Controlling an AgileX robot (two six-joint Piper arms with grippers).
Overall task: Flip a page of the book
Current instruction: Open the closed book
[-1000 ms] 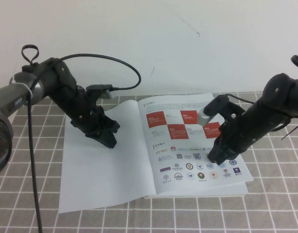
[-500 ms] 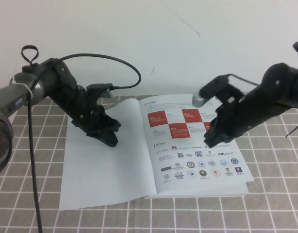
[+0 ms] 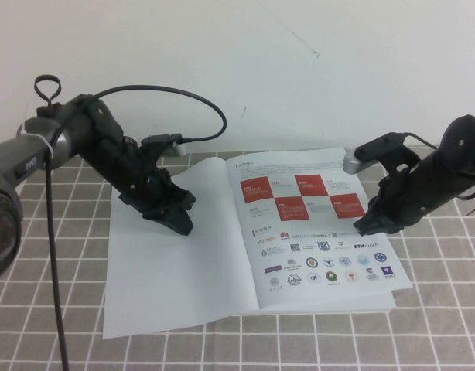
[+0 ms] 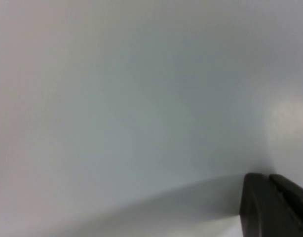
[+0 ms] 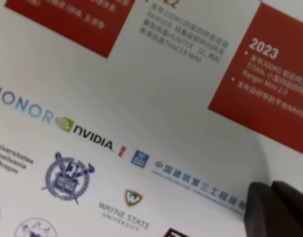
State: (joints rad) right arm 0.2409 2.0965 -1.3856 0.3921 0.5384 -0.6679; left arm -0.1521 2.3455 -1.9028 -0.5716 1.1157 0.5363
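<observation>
Basically done — the page (image 3: 172, 267) lies flipped flat, blank side up, under the left gripper (image 3: 178, 222), the book (image 3: 322, 239) open beside the right gripper (image 3: 369, 226) — can't tell either's fingers.

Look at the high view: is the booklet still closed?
No, the booklet lies open, its cover leaf turned flat to the left.

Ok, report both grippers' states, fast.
Left gripper: on the page, fingers cannot be told.
Right gripper: above the book, cannot be told.
</observation>
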